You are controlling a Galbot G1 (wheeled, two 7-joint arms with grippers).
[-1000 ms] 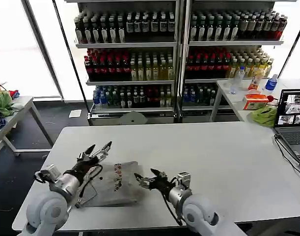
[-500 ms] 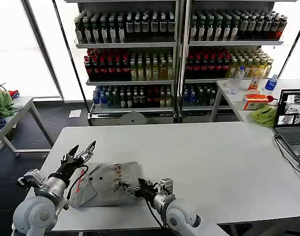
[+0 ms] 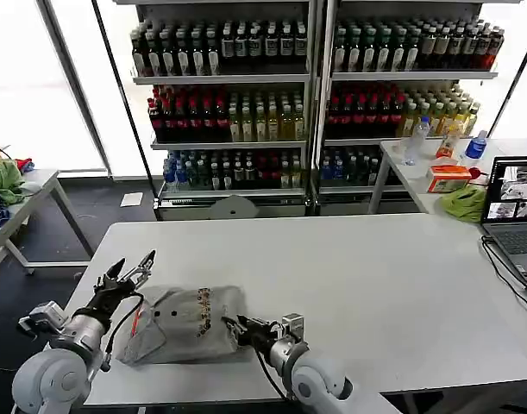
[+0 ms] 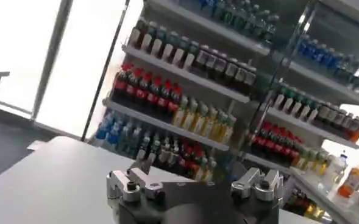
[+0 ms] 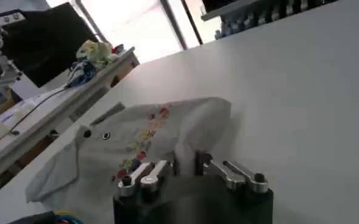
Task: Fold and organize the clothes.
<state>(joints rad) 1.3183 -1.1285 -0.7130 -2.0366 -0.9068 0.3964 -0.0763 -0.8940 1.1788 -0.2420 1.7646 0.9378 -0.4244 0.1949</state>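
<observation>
Grey cotton shirt [image 3: 184, 323] lies partly folded and bunched on the white counter [image 3: 375, 276], at its near left corner. Its multicolour chest print [image 3: 204, 304] faces up, and a thin red strip [image 3: 135, 324] shows on the shirt's left part; 2 small dark buttons are visible in the right wrist view.

Left claw [image 3: 125, 273] is raised above the counter just left of the shirt, not touching it. Its fingers are spread wide, with nothing between them; the left wrist view shows both fingertips well apart against the shelves.

Right claw [image 3: 237, 330] sits at the shirt's near right edge, low over the counter. In the right wrist view the right claw [image 5: 188, 173] has its fingers shut at a fold of shirt cloth [image 5: 142, 143]; whether the cloth is gripped cannot be told.

Background items: 2 shelving units of bottles [image 3: 315, 95] stand far behind the counter. A laptop [image 3: 513, 211] rests at the counter's right edge. A green cloth bundle [image 3: 464, 203] lies on a side table at the far right.
</observation>
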